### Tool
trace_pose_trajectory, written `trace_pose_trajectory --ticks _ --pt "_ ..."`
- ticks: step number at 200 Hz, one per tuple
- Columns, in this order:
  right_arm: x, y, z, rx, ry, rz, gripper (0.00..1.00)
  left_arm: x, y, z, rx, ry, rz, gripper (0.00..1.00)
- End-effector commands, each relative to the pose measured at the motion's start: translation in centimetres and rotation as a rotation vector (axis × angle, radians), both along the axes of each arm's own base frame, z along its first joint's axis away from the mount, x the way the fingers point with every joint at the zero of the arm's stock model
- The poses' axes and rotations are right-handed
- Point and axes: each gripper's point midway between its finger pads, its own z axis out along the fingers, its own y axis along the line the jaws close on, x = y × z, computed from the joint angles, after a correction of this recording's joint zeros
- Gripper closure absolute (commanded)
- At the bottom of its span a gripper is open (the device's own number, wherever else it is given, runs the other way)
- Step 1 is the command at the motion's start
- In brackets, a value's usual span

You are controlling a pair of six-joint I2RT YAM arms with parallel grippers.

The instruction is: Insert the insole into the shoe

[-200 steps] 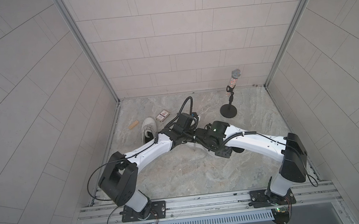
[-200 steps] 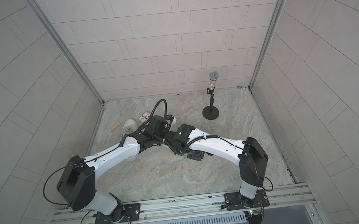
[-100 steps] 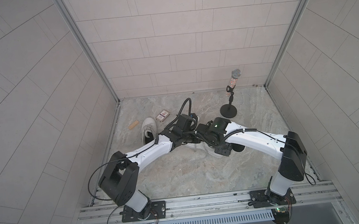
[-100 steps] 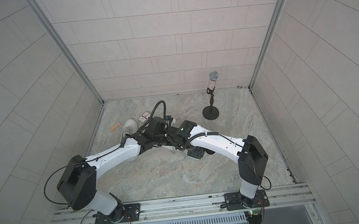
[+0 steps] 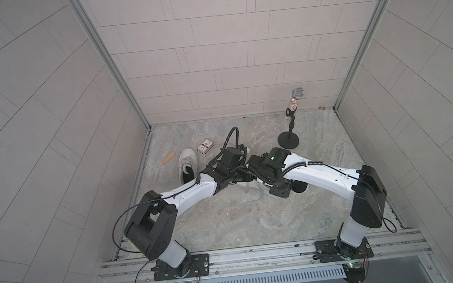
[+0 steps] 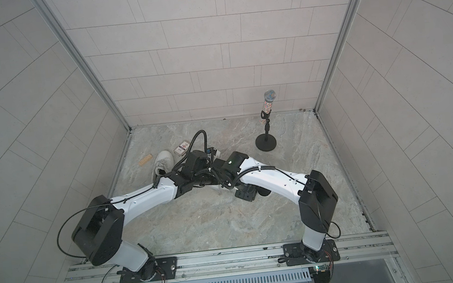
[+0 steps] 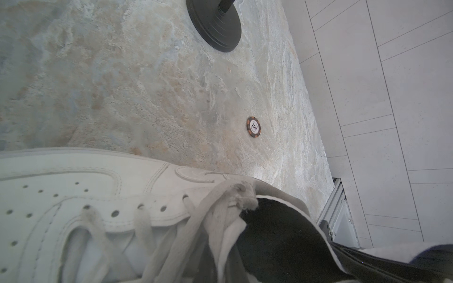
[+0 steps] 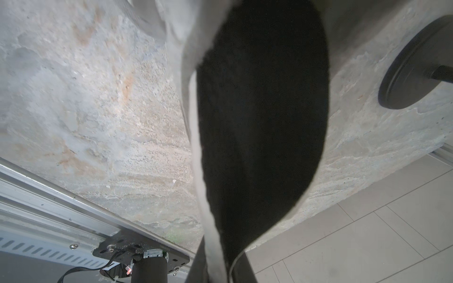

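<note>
Close up from the left wrist: a white laced shoe (image 7: 98, 203) lying on the stone-patterned table (image 7: 122, 85). Black-topped insole (image 7: 277, 235) slid part-way into its mouth behind tongue and laces, the rest rising out of the opening. Shown there alone: a poker chip (image 7: 253, 126) marked 100, flat on the table, apart from the shoe and from the round black foot of the microphone stand (image 7: 215, 24).

From the right wrist: the same insole seen lengthwise, grey rim curling round the black face. Narrow end grasped in the right pincer (image 8: 220, 272), dark fingers (image 8: 245, 272) closed against either side of it.

In both top views: arms meeting wrist to wrist at table centre and hiding nearly all of this. Only a white sliver under the wrists, likely that shoe's sole. Left pincer (image 5: 244, 176) clenched tight, fingers buried beneath its own wrist, so cannot tell the thing gripped, if any.

Given only from above:
- A spare sneaker (image 5: 188, 163) at 9 o'clock of the wrists, heel end tucked under the left forearm.
- A card box (image 5: 205, 145) just beside its toe at 2 o'clock.
- A wooden block (image 5: 168, 157) at 9 o'clock of that toe, near the table's edge.
- The microphone stand upright at 2 o'clock of the wrists, well apart from both sneakers.
</note>
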Motion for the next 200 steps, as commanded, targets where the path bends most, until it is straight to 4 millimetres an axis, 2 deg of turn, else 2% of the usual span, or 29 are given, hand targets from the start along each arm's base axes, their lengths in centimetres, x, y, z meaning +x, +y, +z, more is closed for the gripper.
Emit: trace_pose_trajectory --ticks 1,25,45,96,125,166,200 --pt "3.3 5.2 1.1 0.255 -0.137 0.024 0.9 -0.3 -2.3 3.2 -0.166 -0.053 -0.058 1.0" --pt "3.8 4.3 0.7 0.234 -0.135 0.017 0.9 -0.1 -1.3 2.7 -0.183 -0.047 -0.045 1.0" --pt "4.3 4.0 0.7 0.226 -0.145 0.026 0.9 -0.8 -1.4 2.6 -0.201 -0.055 -0.082 1.0" --pt "5.0 5.7 0.1 0.199 -0.157 0.168 0.9 -0.9 -2.7 3.5 -0.267 -0.085 -0.153 1.0" --pt "5.7 5.5 -0.3 0.162 -0.212 0.247 0.9 -0.8 -3.1 4.2 -0.294 -0.104 -0.174 1.0" --pt "7.4 6.5 0.6 0.214 -0.368 0.379 0.91 0.1 -2.6 4.3 -0.333 -0.084 -0.171 1.0" --pt "9.0 6.9 1.7 0.202 -0.472 0.465 0.92 -0.4 -2.6 4.2 -0.293 -0.082 -0.212 1.0"
